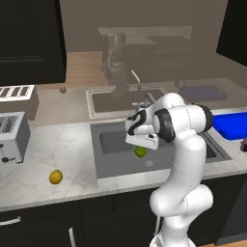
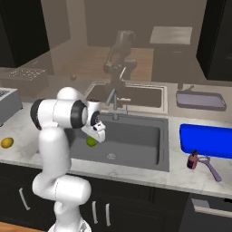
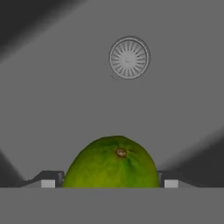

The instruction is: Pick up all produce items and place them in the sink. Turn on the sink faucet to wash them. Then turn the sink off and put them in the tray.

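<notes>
A green lime [image 3: 111, 164] sits between my two fingertips, and my gripper [image 3: 109, 181] is shut on it. The gripper points down into the dark grey sink [image 2: 136, 136], with the round metal drain [image 3: 129, 57] beneath and ahead of the fruit. From the base the lime [image 1: 140, 152] [image 2: 91, 142] hangs just under my hand, over the left part of the basin. The yellow fruit [image 1: 56, 177] [image 2: 6, 142] lies on the marble counter left of the sink. The slim faucet [image 2: 113, 102] rises behind the basin. The blue tray [image 2: 206, 140] [image 1: 231, 123] rests on the counter to the right.
A toaster [image 1: 12, 137] stands at the far left of the counter. A purple utensil [image 2: 204, 164] lies in front of the tray near the counter's front edge. A shiny back wall mirrors the scene.
</notes>
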